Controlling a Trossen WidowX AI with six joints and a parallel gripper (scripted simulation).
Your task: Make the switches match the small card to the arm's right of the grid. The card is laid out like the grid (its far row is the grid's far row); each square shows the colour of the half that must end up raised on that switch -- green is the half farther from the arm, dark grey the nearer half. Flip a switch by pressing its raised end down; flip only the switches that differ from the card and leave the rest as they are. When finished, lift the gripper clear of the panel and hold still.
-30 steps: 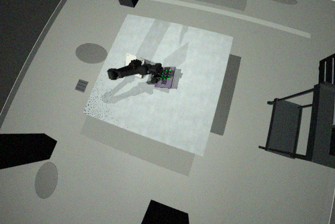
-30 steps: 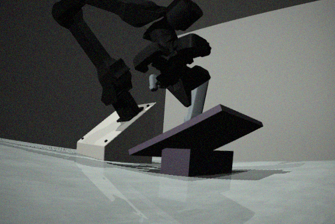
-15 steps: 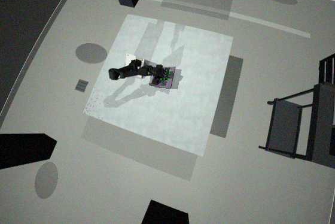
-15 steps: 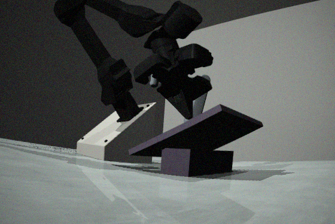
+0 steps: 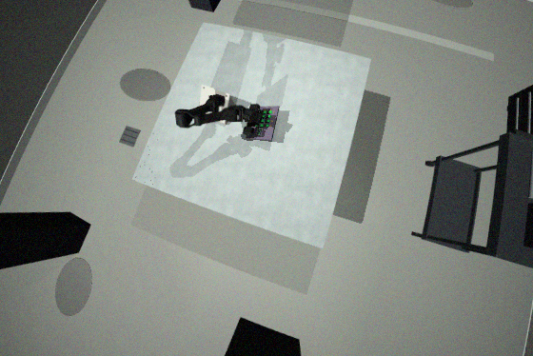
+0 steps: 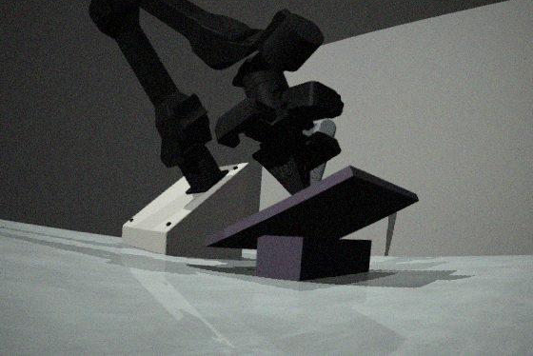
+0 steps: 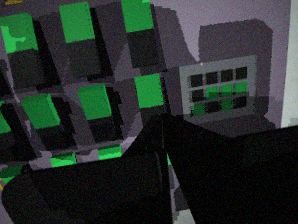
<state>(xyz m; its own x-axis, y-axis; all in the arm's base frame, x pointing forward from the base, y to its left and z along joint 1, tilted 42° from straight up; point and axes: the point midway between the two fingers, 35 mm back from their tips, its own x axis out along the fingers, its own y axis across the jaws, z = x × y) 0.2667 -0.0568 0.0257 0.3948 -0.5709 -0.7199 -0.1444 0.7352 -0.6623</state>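
The purple panel (image 5: 270, 136) (image 6: 286, 207) (image 7: 225, 10) is tilted on its block and carries rows of green and dark grey switches. In the wrist view the switches include far-row ones (image 7: 77, 22) and middle-row ones (image 7: 95, 102); which halves stand raised is hard to tell. The small card (image 7: 185, 95) shows a dark far row; middle row dark, green, green, green; near row green, dark, green, dark. My gripper (image 7: 160, 122) (image 6: 300, 192) is shut and empty, its tips low at the near half of the rightmost middle-row switch (image 7: 149, 91). The fingers hide much of the near row.
The arm's white wedge base (image 6: 148, 227) stands behind the panel's near side. The panel's support block (image 6: 278, 257) rests on the pale mat (image 5: 286, 194). A dark chair (image 5: 452, 199) stands far off at the right, and dark blocks (image 5: 38, 239) stand around the mat.
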